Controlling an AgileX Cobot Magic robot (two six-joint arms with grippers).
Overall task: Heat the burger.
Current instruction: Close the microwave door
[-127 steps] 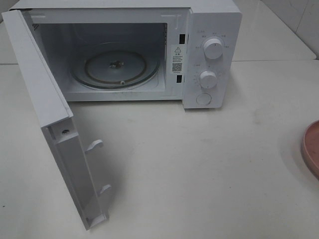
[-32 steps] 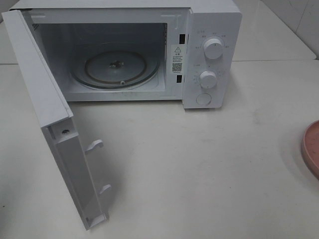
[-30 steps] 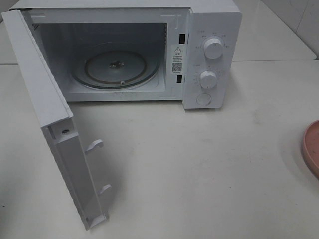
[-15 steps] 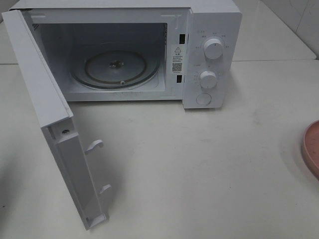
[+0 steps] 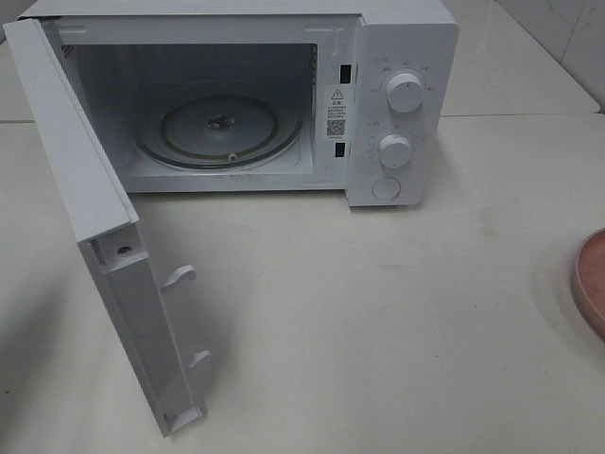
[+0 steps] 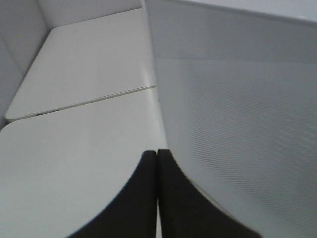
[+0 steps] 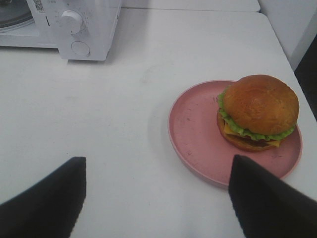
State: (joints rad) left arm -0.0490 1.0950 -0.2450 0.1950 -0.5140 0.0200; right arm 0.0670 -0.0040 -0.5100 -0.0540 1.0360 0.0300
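My right gripper [image 7: 156,198] hangs above the white table [image 7: 124,114] with its two dark fingers [image 7: 44,201] spread wide and nothing between them. Ahead of it and off toward one finger sits the burger [image 7: 257,113], on the far half of a pink plate [image 7: 198,134]; its glossy brown bun is on top, with green lettuce and a bit of yellow cheese showing at the edge. The burger is not touched by either finger, and the nearer finger's tip overlaps the plate's near rim in my wrist view (whether it touches the rim I cannot tell). Farther ahead, well apart from the plate, stands the white microwave [image 7: 74,25] with its two knobs and round button facing me.

My left gripper [image 6: 157,198] is closed, its fingers pressed together with nothing caught in them, just beside the perforated face of the microwave door [image 6: 237,124].

From the high camera the door [image 5: 104,236] stands swung wide, the glass turntable [image 5: 219,130] inside is bare, and only a sliver of the plate [image 5: 591,279] shows at the right edge
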